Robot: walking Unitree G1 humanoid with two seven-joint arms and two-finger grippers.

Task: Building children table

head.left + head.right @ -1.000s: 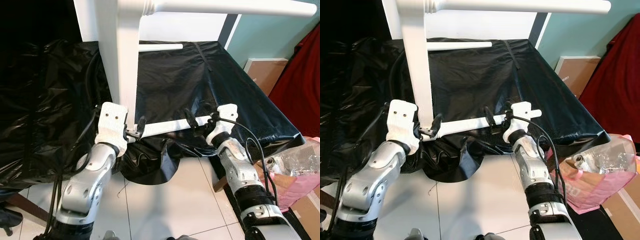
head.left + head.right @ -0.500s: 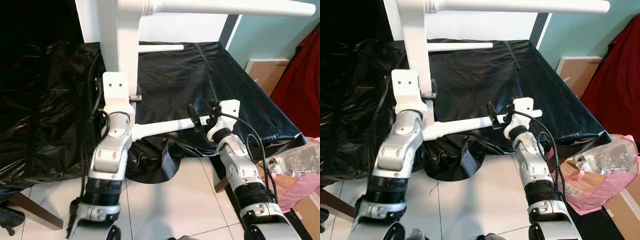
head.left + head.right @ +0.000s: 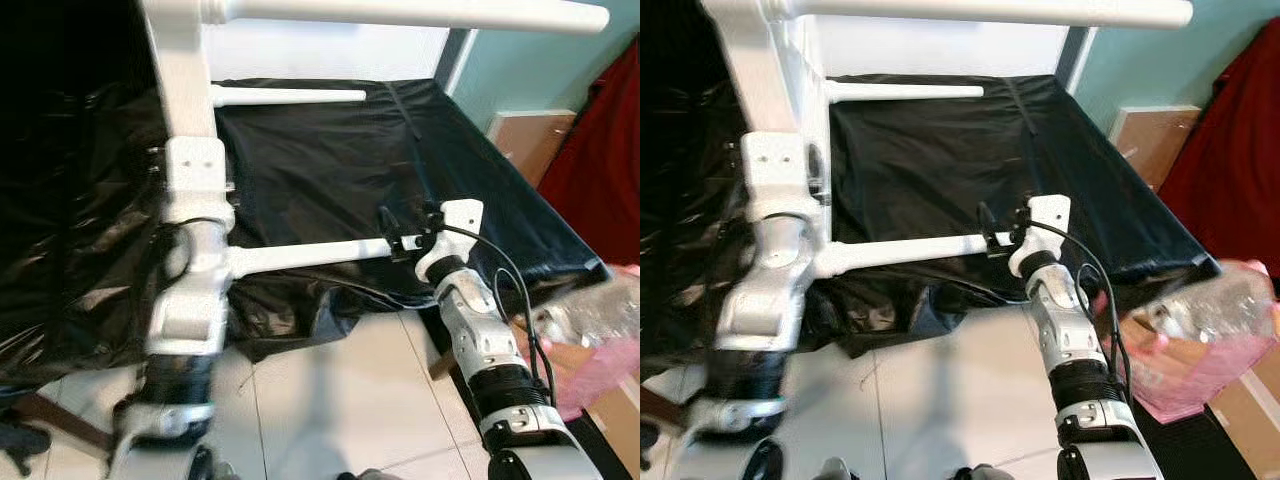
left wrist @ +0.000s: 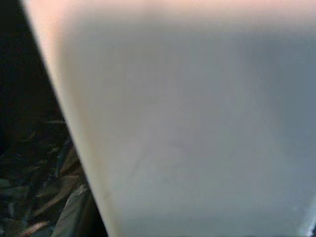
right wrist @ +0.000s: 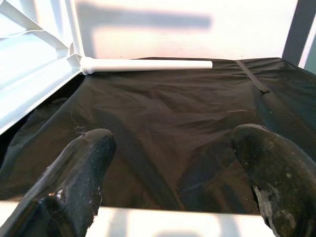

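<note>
Two grippers are seen at a white children's table standing on a black plastic sheet (image 3: 340, 150). The right gripper (image 3: 392, 232), fingers spread wide, straddles the end of the table's near lower leg (image 3: 310, 255) near the sheet's front edge. The left gripper (image 3: 195, 180) is pressed against the tabletop standing on its edge; its fingers' state cannot be told.

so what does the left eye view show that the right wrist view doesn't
Left eye view: the left arm up against the upright white tabletop, the tiled floor and a pink bag. Right wrist view: the right gripper close up, fingers spread wide. Both: the black sheet, the near white leg and the far leg.
</note>
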